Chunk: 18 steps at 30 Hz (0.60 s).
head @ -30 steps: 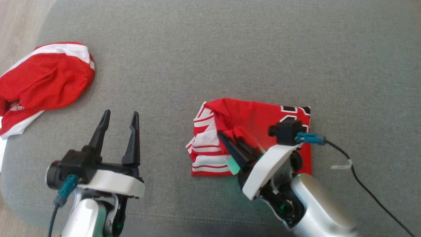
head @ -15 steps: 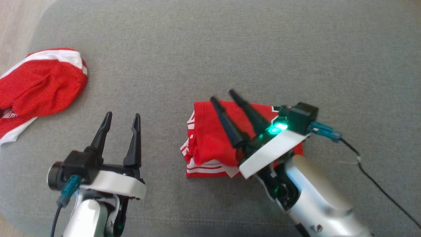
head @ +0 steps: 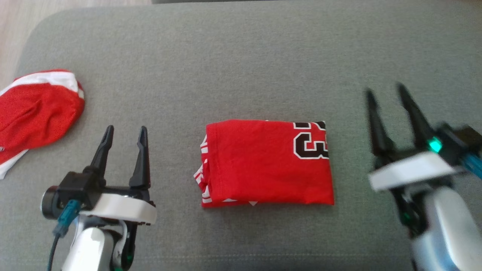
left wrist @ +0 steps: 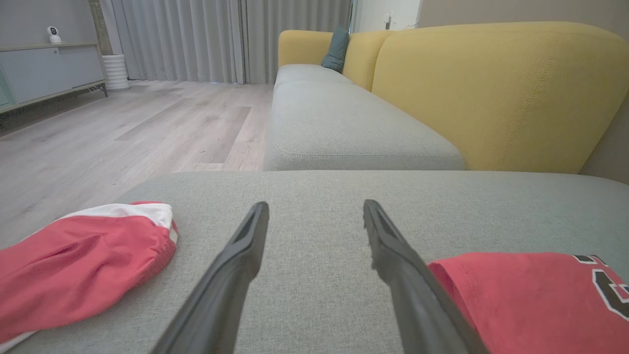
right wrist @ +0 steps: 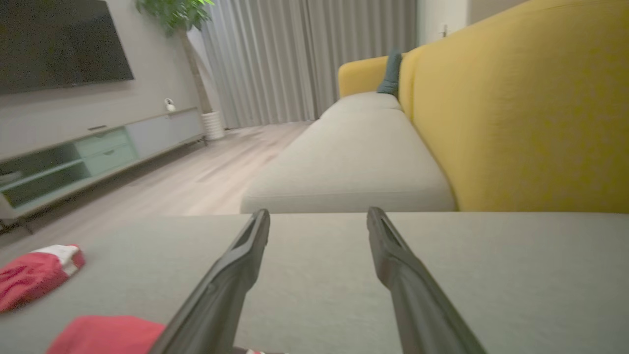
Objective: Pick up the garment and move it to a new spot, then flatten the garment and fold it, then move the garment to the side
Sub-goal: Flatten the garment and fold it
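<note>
At the fingertips first: left gripper (head: 126, 130) has its fingers spread apart with nothing between them. Right gripper (head: 385, 90) is likewise spread and empty, blurred in the head view. Both hover over the grey cushion (head: 241, 56), and neither touches cloth.

The red jersey (head: 263, 162) lies between the two grippers, flat on the cushion. It is folded into a compact rectangle, with a black-and-white numeral at its far right corner and striped trim peeking out along its left edge.

My read: pick-up, flattening and folding are done, and the fold looks tidy. One step is left: moving the jersey to the side.

Surroundings: a second red-and-white garment (head: 37, 113) sits at the cushion's left edge, well apart from the jersey. It takes up that side, so I judge the right the easier place to set down. Bare cushion separates each gripper from the jersey. A yellow backrest (left wrist: 491, 88) rises beyond.
</note>
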Available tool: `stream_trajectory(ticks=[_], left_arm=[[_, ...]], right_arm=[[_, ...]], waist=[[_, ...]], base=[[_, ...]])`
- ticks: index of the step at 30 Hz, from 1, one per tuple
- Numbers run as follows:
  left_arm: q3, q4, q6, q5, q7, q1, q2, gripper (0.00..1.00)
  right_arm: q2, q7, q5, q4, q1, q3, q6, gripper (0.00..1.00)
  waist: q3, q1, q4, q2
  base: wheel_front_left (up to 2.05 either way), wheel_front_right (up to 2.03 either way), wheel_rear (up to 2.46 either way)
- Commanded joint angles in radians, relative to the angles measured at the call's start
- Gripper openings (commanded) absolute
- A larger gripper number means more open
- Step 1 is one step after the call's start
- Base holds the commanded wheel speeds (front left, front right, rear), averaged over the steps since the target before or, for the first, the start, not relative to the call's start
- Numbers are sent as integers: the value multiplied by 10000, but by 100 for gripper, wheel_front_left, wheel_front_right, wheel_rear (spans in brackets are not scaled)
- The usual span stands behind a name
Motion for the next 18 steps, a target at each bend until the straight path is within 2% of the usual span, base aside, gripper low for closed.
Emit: stream_trajectory(ticks=[1, 7, 18], left_arm=[[395, -355, 72, -76, -2, -179, 266, 100], [536, -268, 98, -210, 22, 67, 432, 100], [482, -275, 245, -351, 244, 970, 549, 100]], right_arm=[[-10, 177, -215, -668, 276, -138, -7, 100], [70, 910, -672, -1971, 1767, -1117, -7, 100], [292, 1568, -633, -2723, 3152, -1242, -7, 100]], waist=[[-84, 0, -85, 0], [-546, 0, -277, 0], [-1495, 0, -386, 0]], base=[[0, 0, 0], [0, 0, 0], [0, 0, 0]])
